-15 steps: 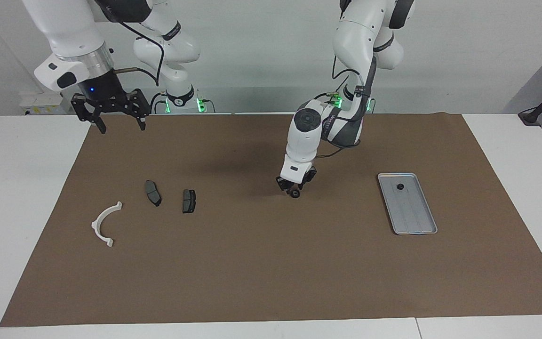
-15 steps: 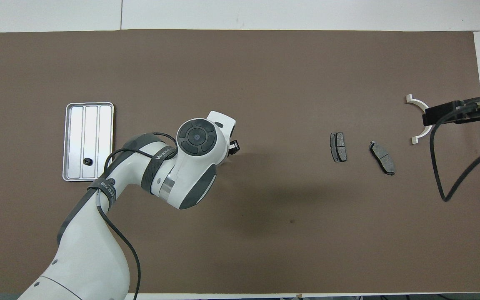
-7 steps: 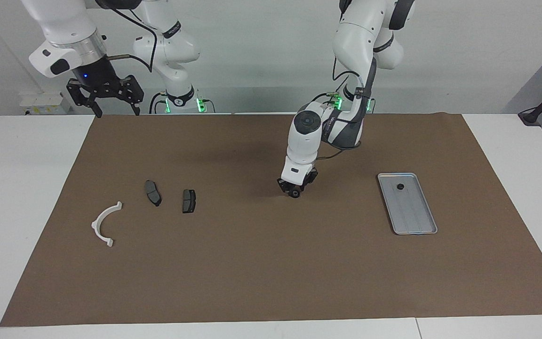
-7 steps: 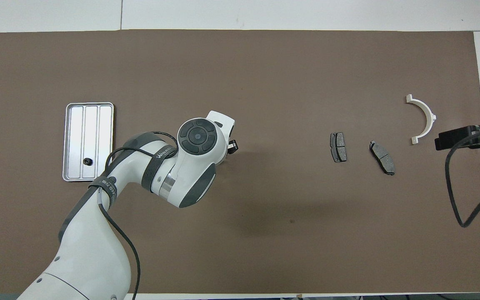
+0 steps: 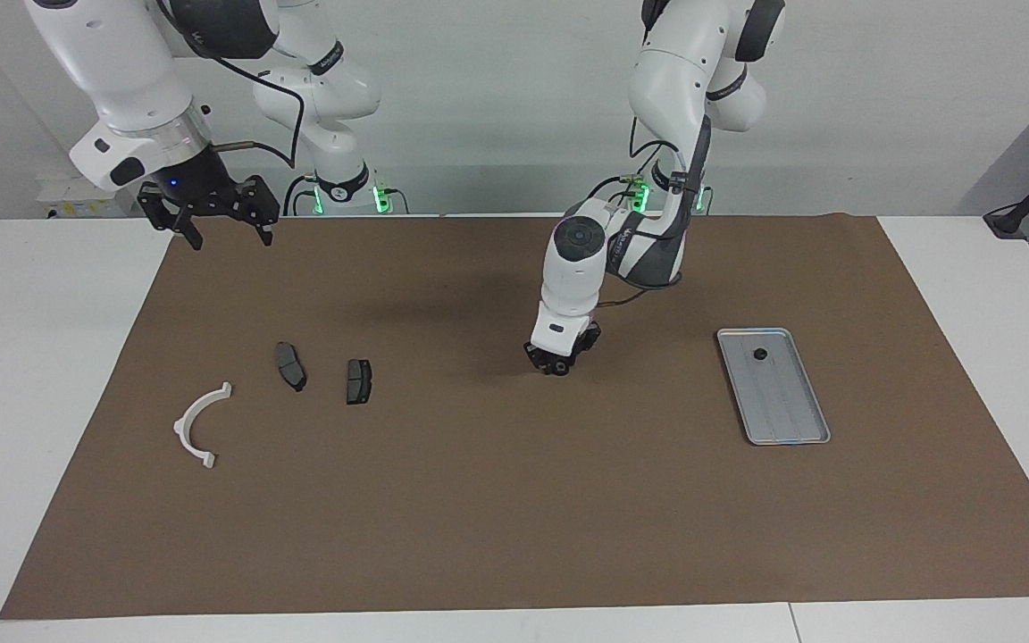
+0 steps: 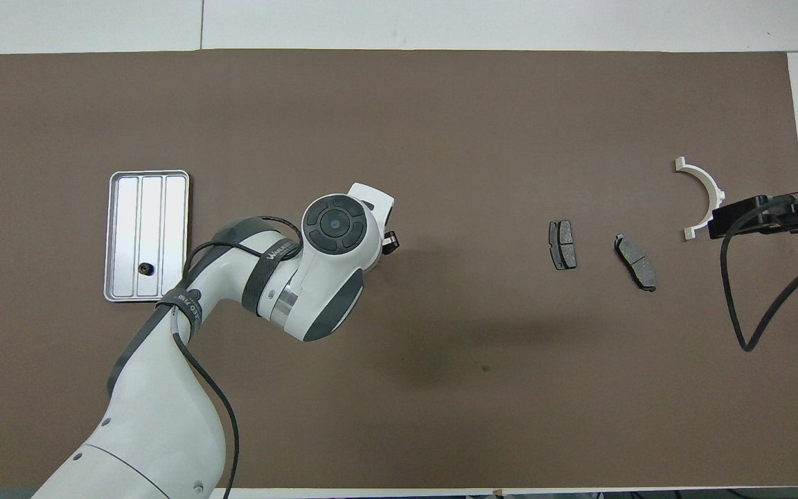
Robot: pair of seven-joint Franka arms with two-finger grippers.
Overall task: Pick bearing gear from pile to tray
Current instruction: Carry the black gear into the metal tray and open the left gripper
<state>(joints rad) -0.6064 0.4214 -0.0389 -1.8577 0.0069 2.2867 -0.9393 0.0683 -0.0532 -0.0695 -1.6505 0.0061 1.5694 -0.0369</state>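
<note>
One bearing gear (image 5: 760, 354) lay in the tray (image 5: 791, 429); the left hand (image 5: 557, 364) was about to grip a second; right hand (image 5: 224, 234) waited open.

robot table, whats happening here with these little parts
The left tool is down at the brown mat mid-table, starting to close on a small black round piece. One black piece already lies in the tray toward the left arm's end. Two brake pads and a white arc lie untouched, while the right tool waits open, raised.

Right gripper (image 5: 222, 234) lower (left gripper (image 5: 557, 365) too)
</note>
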